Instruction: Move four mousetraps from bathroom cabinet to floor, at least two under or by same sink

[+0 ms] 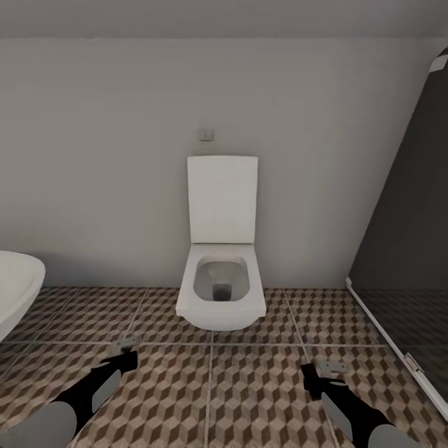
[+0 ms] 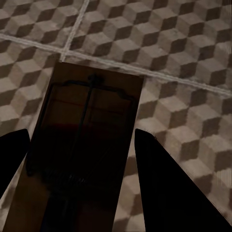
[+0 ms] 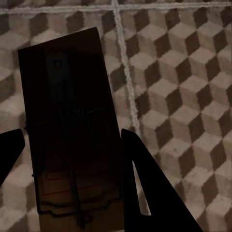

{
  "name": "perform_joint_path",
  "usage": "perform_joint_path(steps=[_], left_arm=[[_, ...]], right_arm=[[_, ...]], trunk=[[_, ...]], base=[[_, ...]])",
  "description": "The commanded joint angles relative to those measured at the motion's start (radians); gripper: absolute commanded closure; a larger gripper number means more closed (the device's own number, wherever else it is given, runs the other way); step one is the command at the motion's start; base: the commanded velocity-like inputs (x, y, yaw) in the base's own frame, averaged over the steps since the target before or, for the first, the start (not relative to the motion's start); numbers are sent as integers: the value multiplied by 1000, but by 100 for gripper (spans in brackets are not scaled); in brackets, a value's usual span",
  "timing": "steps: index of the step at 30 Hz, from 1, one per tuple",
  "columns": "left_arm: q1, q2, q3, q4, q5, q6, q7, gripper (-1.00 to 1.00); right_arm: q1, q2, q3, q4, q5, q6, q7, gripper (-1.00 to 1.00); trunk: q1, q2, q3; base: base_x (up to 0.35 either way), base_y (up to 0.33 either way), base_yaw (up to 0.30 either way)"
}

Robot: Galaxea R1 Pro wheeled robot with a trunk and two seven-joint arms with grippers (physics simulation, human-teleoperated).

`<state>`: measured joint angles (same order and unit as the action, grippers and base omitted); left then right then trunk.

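Note:
Each of my grippers carries a mousetrap above the bathroom floor (image 1: 249,398), whose tiles bear a brown-and-beige cube print. My left gripper (image 1: 126,346) is shut on one mousetrap (image 1: 127,341); in the left wrist view that wooden board with its wire bar (image 2: 84,145) sits between the dark fingers (image 2: 164,188). My right gripper (image 1: 326,372) is shut on another mousetrap (image 1: 330,366), which the right wrist view shows as a dark board (image 3: 72,125) between its fingers (image 3: 150,193). The cabinet is out of view.
A white toilet (image 1: 221,292) with its lid up stands against the grey wall straight ahead. The rim of a white sink (image 1: 15,289) juts in at the left. A dark glass shower screen (image 1: 404,249) with a white floor rail closes off the right.

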<state>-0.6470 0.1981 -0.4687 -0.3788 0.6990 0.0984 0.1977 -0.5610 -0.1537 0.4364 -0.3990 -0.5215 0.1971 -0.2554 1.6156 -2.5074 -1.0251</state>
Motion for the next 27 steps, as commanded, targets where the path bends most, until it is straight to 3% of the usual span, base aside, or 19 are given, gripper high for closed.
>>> perform_joint_path(steps=[1,13,19,27], left_arm=[[0,1,-8,-3,7,4,8,100],[0,2,-8,-6,8,3,9,100],[0,2,-7,-8,8,3,9,100],[0,3,-7,-36,7,3,8,100]], right_arm=[[0,-1,8,-3,-7,5,-8,100],[0,-2,7,-4,-6,9,-12,100],[0,-9,6,-92,-3,43,-23,100],[1,-1,4,-166,9,122,-42,100]], trunk=[[0,-1,-5],[6,-4,-51],[8,-5,-75],[8,-5,-75]], base=[[0,0,0],[0,0,0],[0,0,0],[0,0,0]])
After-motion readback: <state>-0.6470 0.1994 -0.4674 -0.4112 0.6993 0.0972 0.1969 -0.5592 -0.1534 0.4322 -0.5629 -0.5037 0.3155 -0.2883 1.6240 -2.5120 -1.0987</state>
